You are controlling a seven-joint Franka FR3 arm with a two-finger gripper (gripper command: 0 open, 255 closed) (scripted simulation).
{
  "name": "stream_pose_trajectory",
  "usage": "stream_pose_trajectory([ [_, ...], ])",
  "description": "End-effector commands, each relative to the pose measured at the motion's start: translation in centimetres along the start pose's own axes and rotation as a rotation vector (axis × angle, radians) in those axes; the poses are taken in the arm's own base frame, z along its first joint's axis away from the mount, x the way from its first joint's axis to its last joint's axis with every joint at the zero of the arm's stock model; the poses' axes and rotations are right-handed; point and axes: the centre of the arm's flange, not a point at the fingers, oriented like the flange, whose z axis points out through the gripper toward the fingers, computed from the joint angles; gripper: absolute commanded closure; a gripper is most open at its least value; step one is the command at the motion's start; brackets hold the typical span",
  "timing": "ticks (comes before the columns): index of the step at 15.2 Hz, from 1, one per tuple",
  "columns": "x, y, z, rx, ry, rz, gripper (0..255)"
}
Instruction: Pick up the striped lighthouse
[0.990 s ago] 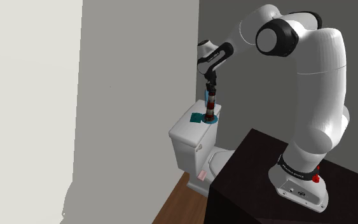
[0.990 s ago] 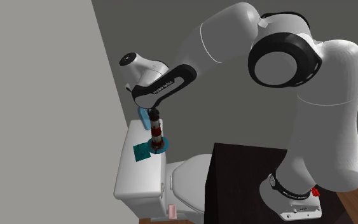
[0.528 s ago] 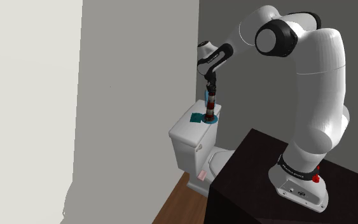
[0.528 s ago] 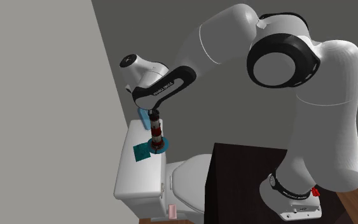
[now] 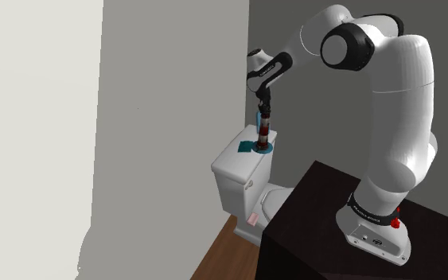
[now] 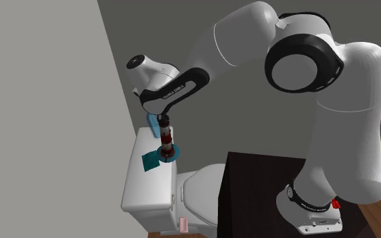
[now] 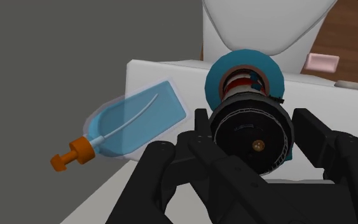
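Toilet tank lid (image 5: 231,161) bears the striped lighthouse (image 6: 166,139), gripper (image 7: 250,127) clamped on its top; slipping, it could strike the blue bottle (image 7: 139,121) beside.

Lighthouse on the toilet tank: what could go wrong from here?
1. The gripper sits at the very top of the tall striped lighthouse; lifted from there it may tilt or slip.
2. The blue bottle lies right beside it on the tank lid; a sideways move could knock it off.
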Motion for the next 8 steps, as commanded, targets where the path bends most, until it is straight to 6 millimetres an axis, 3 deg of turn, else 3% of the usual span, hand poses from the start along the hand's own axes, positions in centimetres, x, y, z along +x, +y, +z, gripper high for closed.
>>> stream_pose_trajectory([
  [1, -0.3, 0.3, -1.0, -0.001, 0.001, 0.0, 255],
  [8, -1.0, 1.2, -4.5, -0.001, 0.001, 0.0, 255],
])
